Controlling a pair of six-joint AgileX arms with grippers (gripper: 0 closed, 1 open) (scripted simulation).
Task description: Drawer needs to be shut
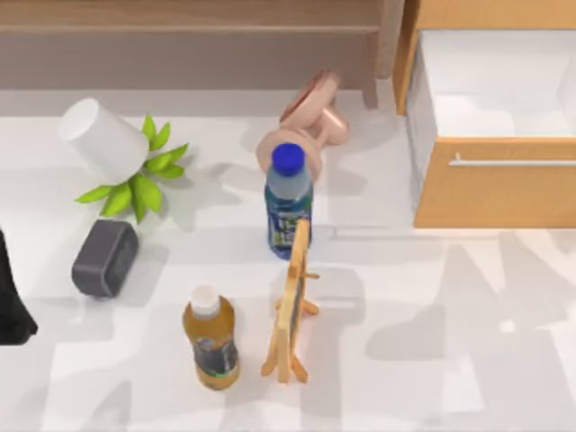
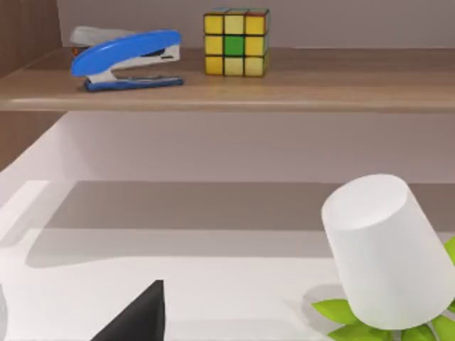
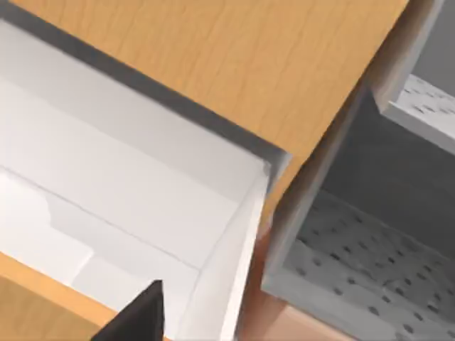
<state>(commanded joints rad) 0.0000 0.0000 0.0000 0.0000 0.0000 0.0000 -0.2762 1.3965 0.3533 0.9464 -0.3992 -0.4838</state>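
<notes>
The drawer (image 1: 504,184) stands pulled out at the table's back right. It has an orange-brown front, a thin silver bar handle (image 1: 513,163) and white inner walls (image 1: 490,85). The right wrist view looks from close up into the drawer's white inside (image 3: 128,206), with the wooden cabinet body (image 3: 234,57) above it. A dark part of my right gripper (image 3: 138,316) shows by the drawer's wooden front edge. My left arm (image 1: 11,297) sits parked at the table's left edge, and a dark tip of the left gripper (image 2: 138,316) shows in the left wrist view.
Left of the drawer stand a blue-capped bottle (image 1: 288,202), a pink dumbbell-like object (image 1: 310,117), a wooden stand (image 1: 292,306) and an amber bottle (image 1: 211,337). A tipped white pot with a green plant (image 1: 112,148) and a grey speaker (image 1: 105,258) lie at the left. A long shelf (image 2: 227,82) holds a stapler (image 2: 128,57) and a cube (image 2: 236,41).
</notes>
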